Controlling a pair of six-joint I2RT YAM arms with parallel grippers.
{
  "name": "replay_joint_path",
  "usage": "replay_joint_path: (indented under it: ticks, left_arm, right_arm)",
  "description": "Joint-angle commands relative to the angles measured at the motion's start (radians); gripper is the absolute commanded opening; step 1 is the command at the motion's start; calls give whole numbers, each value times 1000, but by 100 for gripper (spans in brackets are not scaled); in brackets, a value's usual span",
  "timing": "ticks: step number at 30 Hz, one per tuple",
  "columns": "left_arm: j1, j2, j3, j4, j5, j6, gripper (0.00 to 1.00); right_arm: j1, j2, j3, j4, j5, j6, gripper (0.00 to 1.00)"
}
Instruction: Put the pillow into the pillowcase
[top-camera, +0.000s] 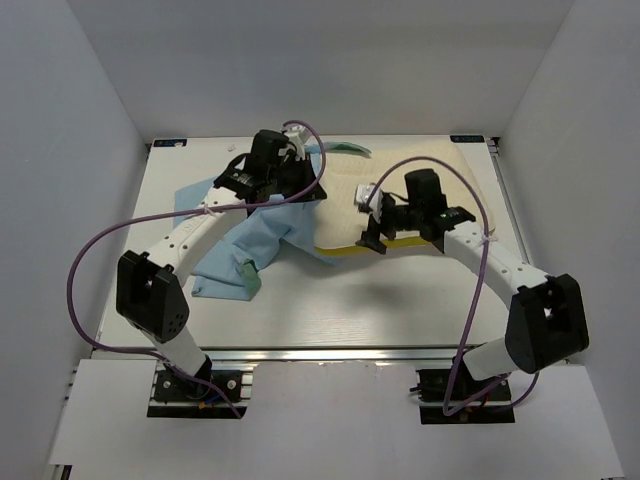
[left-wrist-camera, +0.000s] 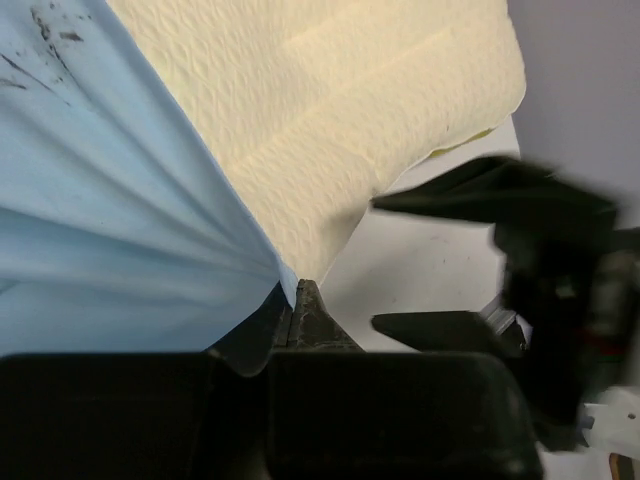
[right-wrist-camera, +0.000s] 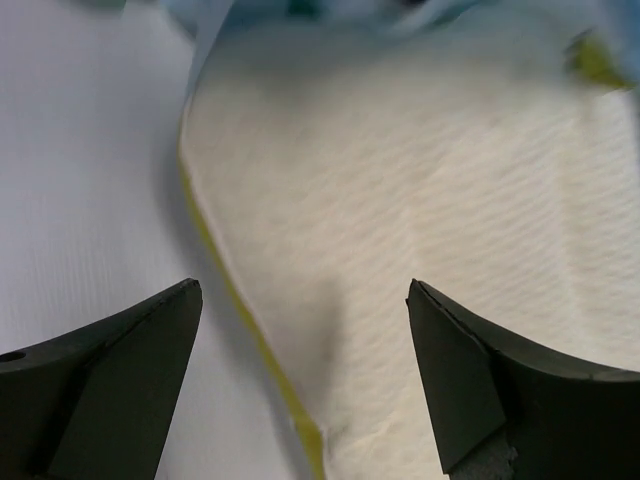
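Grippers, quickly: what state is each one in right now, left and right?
Left gripper: shut on the pillowcase.
Right gripper: open, holding nothing, over the pillow edge.

The white table (top-camera: 400, 310) in front of me carries two things. The cream pillow (top-camera: 340, 210) lies flat on it, with its yellow piped edge on the side facing me. The light blue pillowcase (top-camera: 265, 240) lies rumpled to the left of the pillow. Its right end is drawn over the pillow's left end, and mint-green folds show at its near edge and by the pillow's far left corner.
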Motion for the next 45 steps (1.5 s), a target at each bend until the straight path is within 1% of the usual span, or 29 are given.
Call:
replay_joint_path:
  ticks: [1, 2, 5, 9, 13, 14, 16, 19, 20, 22, 23, 25, 26, 27, 29, 30, 32, 34, 35, 37, 38, 41, 45]
  left_arm:
    - [19, -14, 74, -23, 19, -13, 0]
    - [21, -11, 89, -29, 26, -15, 0]
    - [22, -7, 103, -54, 37, -16, 0]
    - [24, -3, 108, -68, 52, -18, 0]
    - [22, 2, 106, -66, 85, -31, 0]
    - [22, 0, 105, -62, 89, -36, 0]
    - [22, -3, 103, -60, 100, -44, 0]
    - [22, -9, 128, -84, 85, -36, 0]
    - [24, -9, 135, -101, 80, -31, 0]
    - [27, -11, 148, -107, 76, -31, 0]
    - [28, -12, 149, -109, 74, -31, 0]
    - [33, -17, 155, -109, 71, -36, 0]
    - [33, -18, 155, -109, 68, -39, 0]
    - [33, -26, 155, -108, 65, -48, 0]
    - [35, -38, 143, -98, 62, -64, 0]
    - [35, -44, 136, -92, 60, -68, 0]
    - [33, -66, 106, -85, 57, -74, 0]
    - [35, -75, 88, -78, 57, -77, 0]
    - [33, -81, 68, -74, 62, -82, 0]
    - [35, -87, 50, -66, 72, -90, 0]
    - [35, -98, 37, -66, 74, -93, 0]
    - [33, -124, 10, -69, 74, -100, 0]
    - [35, -147, -10, -42, 95, -131, 0]
  right_arm:
    - [37, -12, -65, -30, 66, -366, 89]
    - [42, -5, -67, 0, 77, -326, 89]
    - [66, 37, -52, 81, 120, -295, 89]
    - [100, 84, -12, 89, 121, -303, 89]
    - [158, 126, -44, 196, 202, -307, 89]
    - [180, 149, -48, 245, 222, -307, 89]
    - [195, 173, -45, 266, 229, -295, 87]
    - [212, 232, -22, 286, 239, -261, 79]
    - [212, 241, -16, 293, 246, -248, 72]
    - [212, 261, -7, 328, 258, -219, 62]
    - [212, 265, -6, 344, 269, -209, 50]
    - [212, 272, -7, 397, 281, -168, 34]
    - [208, 270, -10, 417, 284, -145, 17]
    - [203, 264, -16, 463, 276, -113, 11]
    - [180, 227, -21, 500, 229, 19, 0]
    - [172, 197, -25, 544, 215, 76, 0]
    - [162, 180, 9, 539, 194, 197, 0]
    - [160, 180, 54, 519, 200, 275, 0]
    - [159, 186, 89, 519, 215, 342, 0]
    - [157, 206, 126, 526, 262, 410, 0]
    - [155, 215, 158, 533, 278, 471, 0]
    - [151, 250, 204, 540, 337, 532, 0]
    - [151, 290, 240, 554, 290, 593, 0]
